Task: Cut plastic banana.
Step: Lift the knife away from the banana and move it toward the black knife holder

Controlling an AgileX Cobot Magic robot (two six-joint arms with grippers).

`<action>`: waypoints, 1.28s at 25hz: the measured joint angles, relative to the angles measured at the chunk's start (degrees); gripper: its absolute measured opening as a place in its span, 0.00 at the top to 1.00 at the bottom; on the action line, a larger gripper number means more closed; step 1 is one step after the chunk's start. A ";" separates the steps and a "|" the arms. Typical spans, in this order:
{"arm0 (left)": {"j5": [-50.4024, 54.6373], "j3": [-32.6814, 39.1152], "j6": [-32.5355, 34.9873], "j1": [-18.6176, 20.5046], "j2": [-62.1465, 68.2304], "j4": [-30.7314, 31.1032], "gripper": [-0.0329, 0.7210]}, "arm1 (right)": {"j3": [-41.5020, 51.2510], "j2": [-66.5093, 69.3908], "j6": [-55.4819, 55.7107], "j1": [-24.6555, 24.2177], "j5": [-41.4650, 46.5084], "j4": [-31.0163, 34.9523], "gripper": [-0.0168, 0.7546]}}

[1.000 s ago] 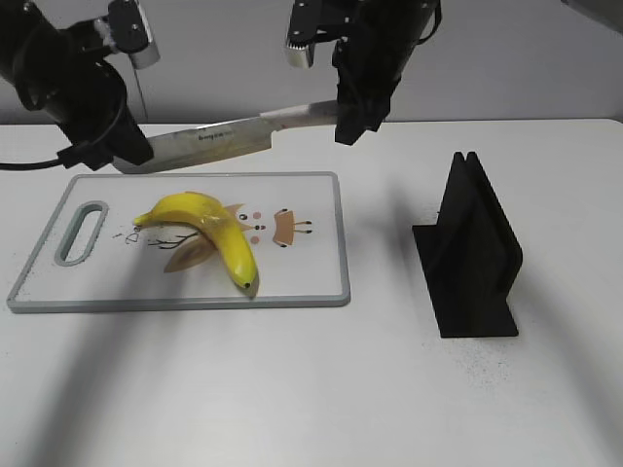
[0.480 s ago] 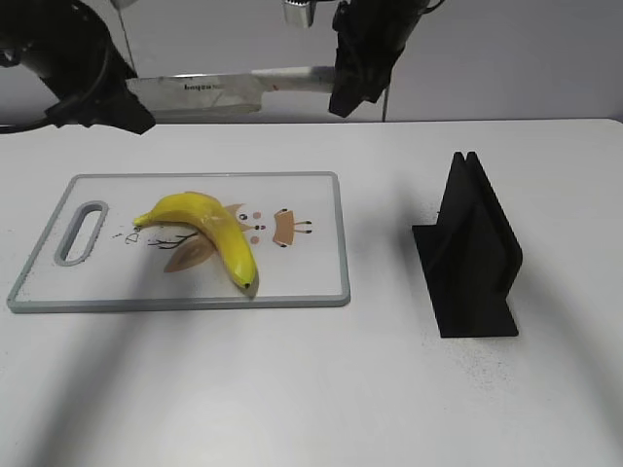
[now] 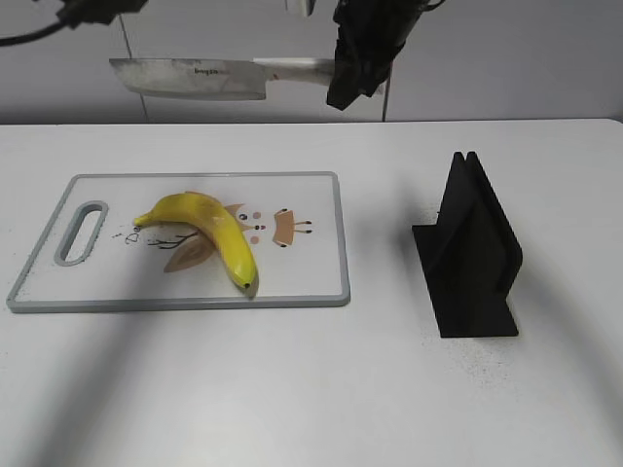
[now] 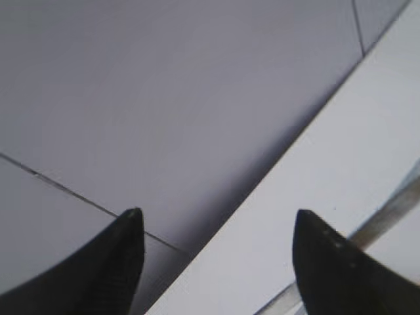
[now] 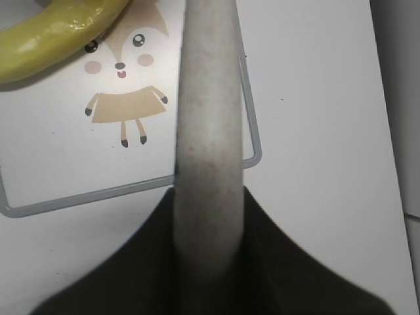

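A yellow plastic banana (image 3: pixel 209 227) lies on a white cutting board (image 3: pixel 302 282) with a grey rim, left of centre; it also shows in the right wrist view (image 5: pixel 59 29). My right gripper (image 3: pixel 352 78) is shut on the pale handle of a knife (image 5: pixel 207 125). It holds the knife's blade (image 3: pixel 190 78) level, high above the board's far edge. My left gripper (image 4: pixel 216 243) is open and empty, raised at the top left and facing the wall.
A black knife stand (image 3: pixel 474 253) stands on the white table (image 3: pixel 389 389) to the right of the board. A fox drawing (image 5: pixel 125 98) is printed on the board. A grey wall is behind the table.
The right gripper has lifted the knife higher above the board. The left arm has risen up and away, almost out of the exterior view.
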 joint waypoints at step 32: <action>46.92 9.01 -63.95 9.41 -16.24 26.81 0.17 | 41.28 -38.98 52.96 -0.09 -1.71 -4.50 0.77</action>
